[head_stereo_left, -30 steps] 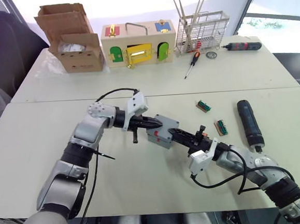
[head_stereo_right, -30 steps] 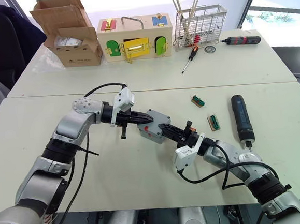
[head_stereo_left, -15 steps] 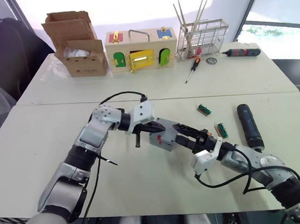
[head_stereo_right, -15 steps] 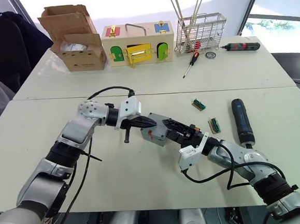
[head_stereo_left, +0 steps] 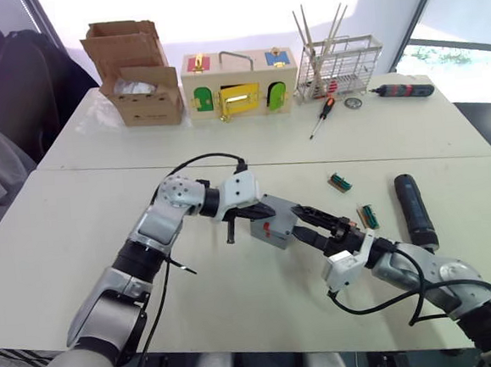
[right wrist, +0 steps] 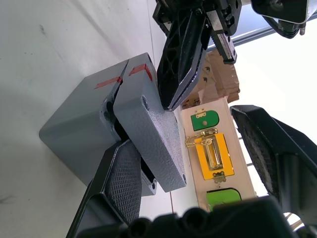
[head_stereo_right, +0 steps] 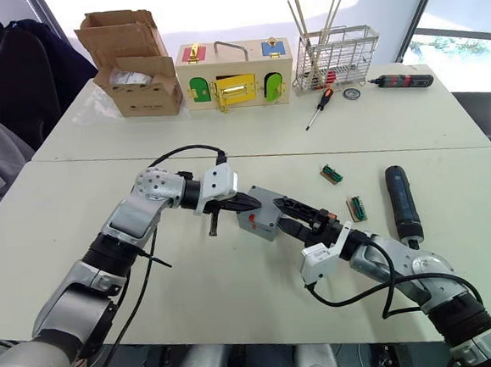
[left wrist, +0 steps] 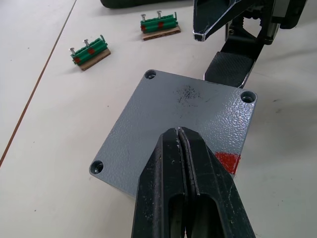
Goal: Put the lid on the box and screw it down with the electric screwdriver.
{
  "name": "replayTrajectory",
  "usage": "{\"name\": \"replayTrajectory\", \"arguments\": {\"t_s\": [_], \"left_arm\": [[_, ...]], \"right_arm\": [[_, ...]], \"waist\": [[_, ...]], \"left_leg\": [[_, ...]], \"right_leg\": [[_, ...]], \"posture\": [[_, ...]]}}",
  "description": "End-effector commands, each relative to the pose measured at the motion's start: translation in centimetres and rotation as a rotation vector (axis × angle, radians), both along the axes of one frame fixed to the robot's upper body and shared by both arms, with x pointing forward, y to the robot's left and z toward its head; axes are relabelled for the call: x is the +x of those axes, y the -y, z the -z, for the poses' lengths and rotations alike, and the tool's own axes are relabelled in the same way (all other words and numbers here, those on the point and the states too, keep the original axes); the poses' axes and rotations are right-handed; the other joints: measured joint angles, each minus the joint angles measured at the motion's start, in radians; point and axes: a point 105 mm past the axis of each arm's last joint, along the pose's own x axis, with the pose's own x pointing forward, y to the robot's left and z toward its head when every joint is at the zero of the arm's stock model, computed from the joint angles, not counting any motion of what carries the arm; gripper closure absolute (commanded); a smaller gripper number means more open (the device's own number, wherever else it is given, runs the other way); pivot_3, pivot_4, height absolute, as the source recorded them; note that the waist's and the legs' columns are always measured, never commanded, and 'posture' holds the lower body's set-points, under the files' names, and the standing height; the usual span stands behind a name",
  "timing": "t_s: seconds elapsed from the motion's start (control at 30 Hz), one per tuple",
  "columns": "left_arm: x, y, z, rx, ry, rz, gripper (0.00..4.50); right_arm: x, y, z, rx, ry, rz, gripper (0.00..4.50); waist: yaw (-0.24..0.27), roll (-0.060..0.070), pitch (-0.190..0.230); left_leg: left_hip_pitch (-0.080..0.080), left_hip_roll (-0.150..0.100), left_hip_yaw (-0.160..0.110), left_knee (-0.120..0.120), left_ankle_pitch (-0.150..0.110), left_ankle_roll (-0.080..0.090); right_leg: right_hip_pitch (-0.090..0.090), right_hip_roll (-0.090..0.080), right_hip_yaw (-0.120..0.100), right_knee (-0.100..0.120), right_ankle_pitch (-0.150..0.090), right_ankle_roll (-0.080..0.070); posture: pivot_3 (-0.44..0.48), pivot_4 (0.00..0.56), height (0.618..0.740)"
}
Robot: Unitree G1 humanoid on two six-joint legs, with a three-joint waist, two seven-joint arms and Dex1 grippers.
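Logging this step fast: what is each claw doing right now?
Left claw: shut, tips pressing on the lid.
Right claw: open, one finger wedged under the lid, over the box.

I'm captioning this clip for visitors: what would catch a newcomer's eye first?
Both arms meet mid-table over the grey box: the left tool, fingers shut, presses on the lid, which sits tilted, while the right tool stands open with one finger wedged under it. To the right, the electric screwdriver lies unused beside two green screw holders.
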Motion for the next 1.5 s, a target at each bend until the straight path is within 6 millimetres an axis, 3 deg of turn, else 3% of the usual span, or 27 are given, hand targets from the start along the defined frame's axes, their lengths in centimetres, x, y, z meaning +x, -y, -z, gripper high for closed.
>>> {"name": "replayTrajectory", "arguments": {"t_s": [0.03, 0.43, 0.77, 0.9, 0.93, 1.07, 1.13, 1.2, 1.3, 1.37, 1.5], "left_arm": [[-0.8, -2.5, 6.9, 0.230, -0.156, -0.069, 4.50], [-0.6, -1.8, 5.7, 0.174, -0.123, -0.068, 4.50], [-0.7, -1.1, 5.5, 0.139, -0.130, -0.078, 4.50], [-0.6, -0.8, 3.1, 0.025, -0.134, -0.093, 4.50], [-0.7, -0.8, 1.7, -0.027, -0.128, -0.092, 4.50], [-0.8, -2.0, -7.1, -0.349, -0.157, -0.170, 4.50], [-0.2, -3.3, -9.7, -0.454, -0.179, -0.253, 4.50], [0.4, -4.5, -10.5, -0.494, -0.187, -0.333, 4.50], [1.1, -6.0, -9.6, -0.481, -0.201, -0.441, 4.50], [1.3, -6.3, -8.4, -0.436, -0.194, -0.473, 4.50], [1.8, -6.3, -5.1, -0.286, -0.136, -0.501, 4.50]], "right_arm": [[-0.5, 0.4, -1.0, 0.012, 0.035, -0.017, 1.25], [-1.7, 3.3, -0.5, -0.004, 0.022, 0.062, 1.25], [-2.0, 3.0, -1.3, 0.047, 0.020, 0.059, 1.25], [-1.3, 4.2, -2.5, 0.131, 0.013, 0.132, 1.25], [-1.0, 4.3, -3.4, 0.182, 0.019, 0.152, 1.25], [1.5, 5.4, -8.8, 0.617, -0.086, 0.271, 1.25], [2.3, 5.0, -10.0, 0.821, -0.244, 0.255, 1.72], [2.7, 3.7, -10.0, 0.935, -0.422, 0.199, 2.22], [3.0, 2.1, -9.0, 0.989, -0.695, 0.151, 3.59], [3.3, 2.3, -9.0, 0.969, -0.717, 0.167, 4.48], [3.4, 2.9, -6.7, 0.993, -0.952, 0.223, 4.48]], "waist": [[0.000, 0.000, 0.000], [0.014, 0.001, 0.000], [-0.002, 0.001, 0.000], [-0.005, 0.001, 0.000], [-0.006, 0.001, 0.000], [-0.022, 0.000, 0.014], [-0.029, 0.000, 0.016], [-0.028, 0.001, 0.016], [-0.028, 0.003, 0.017], [-0.026, 0.003, 0.018], [-0.016, 0.003, 0.020]], "left_leg": [[0.000, 0.000, 0.000, 0.000, 0.000, 0.000], [0.000, -0.008, -0.017, 0.001, 0.000, 0.001], [0.007, -0.011, -0.022, -0.001, 0.000, 0.000], [0.012, -0.011, -0.022, -0.004, 0.000, 0.000], [0.012, -0.011, -0.022, -0.005, 0.000, 0.000], [0.008, -0.010, -0.022, -0.011, 0.003, -0.005], [-0.003, -0.008, -0.023, -0.011, 0.006, -0.010], [-0.006, -0.006, -0.024, -0.012, 0.010, -0.017], [-0.005, -0.003, -0.025, -0.016, 0.012, -0.020], [-0.005, -0.003, -0.025, -0.016, 0.009, -0.015], [-0.005, -0.004, -0.025, -0.015, 0.009, -0.015]], "right_leg": [[0.000, 0.000, 0.000, 0.000, 0.000, 0.000], [0.003, -0.001, 0.001, -0.002, 0.000, 0.000], [0.011, -0.001, 0.003, -0.002, -0.009, 0.002], [0.014, -0.001, 0.005, -0.002, -0.011, 0.000], [0.014, -0.001, 0.005, -0.002, -0.011, 0.000], [0.010, -0.002, 0.007, -0.001, -0.011, 0.001], [-0.001, -0.001, 0.006, 0.002, -0.010, 0.001], [-0.006, 0.001, 0.004, 0.004, -0.010, 0.001], [-0.006, 0.005, 0.003, 0.003, -0.010, 0.001], [-0.006, 0.005, 0.003, 0.003, -0.010, 0.001], [-0.005, 0.004, 0.003, 0.003, -0.010, 0.000]], "posture": [[0.000, 0.150, 0.735], [0.000, 0.150, 0.735], [0.000, 0.150, 0.735], [0.000, 0.150, 0.735], [0.000, 0.150, 0.735], [0.000, 0.150, 0.735], [0.000, 0.150, 0.735], [0.000, 0.150, 0.735], [0.000, 0.150, 0.735], [0.000, 0.150, 0.735], [0.000, 0.150, 0.735]]}}
